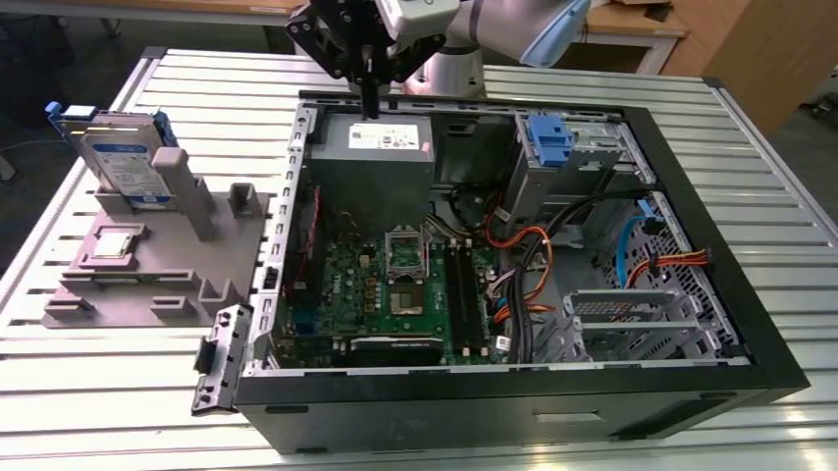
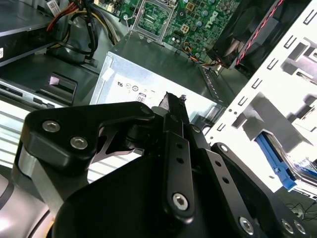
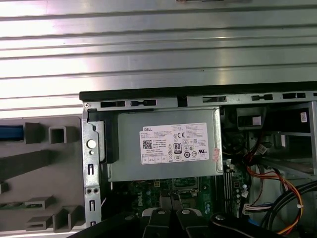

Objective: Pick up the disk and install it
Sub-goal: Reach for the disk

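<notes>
The disk [image 1: 121, 157] is a silver drive with a white-and-blue label and a blue frame. It stands upright in the grey fixture [image 1: 144, 265] at the exterior view's left, outside the computer case. My gripper [image 1: 372, 110] hangs above the back edge of the open case, right over the grey power supply [image 1: 377, 137], well apart from the disk. Its black fingers [image 2: 173, 114] are pressed together with nothing between them, pointing down at the power supply's white sticker [image 3: 173, 144].
The open black computer case [image 1: 524, 392] lies on a slatted metal table [image 1: 105, 392], with the motherboard [image 1: 392, 285], orange and black cables [image 1: 537, 255], a blue plastic latch piece [image 1: 550, 137] and a metal drive cage [image 1: 642, 314] inside. A loose black bracket [image 1: 220, 353] leans by the case.
</notes>
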Controlling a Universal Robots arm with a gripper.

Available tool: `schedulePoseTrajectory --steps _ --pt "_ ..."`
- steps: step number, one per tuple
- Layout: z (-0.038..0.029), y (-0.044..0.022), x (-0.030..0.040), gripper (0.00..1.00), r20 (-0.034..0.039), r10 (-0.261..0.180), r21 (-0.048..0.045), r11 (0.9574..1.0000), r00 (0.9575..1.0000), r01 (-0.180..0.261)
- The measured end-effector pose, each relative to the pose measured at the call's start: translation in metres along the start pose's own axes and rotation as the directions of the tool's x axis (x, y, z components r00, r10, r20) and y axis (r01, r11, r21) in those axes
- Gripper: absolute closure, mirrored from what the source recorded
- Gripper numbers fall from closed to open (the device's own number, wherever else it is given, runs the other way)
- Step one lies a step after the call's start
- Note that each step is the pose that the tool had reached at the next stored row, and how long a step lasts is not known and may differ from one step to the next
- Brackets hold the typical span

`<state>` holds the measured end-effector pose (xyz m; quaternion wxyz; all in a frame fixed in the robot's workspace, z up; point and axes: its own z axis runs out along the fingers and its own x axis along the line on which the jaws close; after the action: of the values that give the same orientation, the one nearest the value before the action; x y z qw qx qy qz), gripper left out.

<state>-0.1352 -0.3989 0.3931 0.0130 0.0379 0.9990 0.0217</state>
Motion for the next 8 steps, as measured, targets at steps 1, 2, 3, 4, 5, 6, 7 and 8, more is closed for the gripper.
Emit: schedulePoseTrajectory --steps 1,2,3,4,5,6,7,8 --pt "0.0000 0.0000 0.0001 0.90 0.0001 0.000 0.0000 1.0000 1.0000 0.000" --pt "0.0000 0.0000 0.0003 0.90 0.0001 0.000 -0.0001 1.0000 1.0000 0.000" --pt "0.0000 0.0000 0.0005 0.90 0.0000 0.000 0.0000 1.0000 1.0000 0.000" --pt "0.0000 -0.0001 0.0007 0.90 0.0000 0.000 0.0000 1.0000 1.0000 0.000" --pt "0.0001 -0.0001 0.0009 0.90 0.0000 0.000 0.0000 1.0000 1.0000 0.000" --pt "0.0001 -0.0001 0.0011 0.90 0.0001 0.000 0.0000 1.0000 1.0000 0.000" --pt "0.0001 -0.0001 0.0012 0.90 0.0000 0.000 0.0000 1.0000 1.0000 0.000" --pt "0.0001 -0.0001 0.0014 0.90 0.0001 0.000 0.0000 1.0000 1.0000 0.000"
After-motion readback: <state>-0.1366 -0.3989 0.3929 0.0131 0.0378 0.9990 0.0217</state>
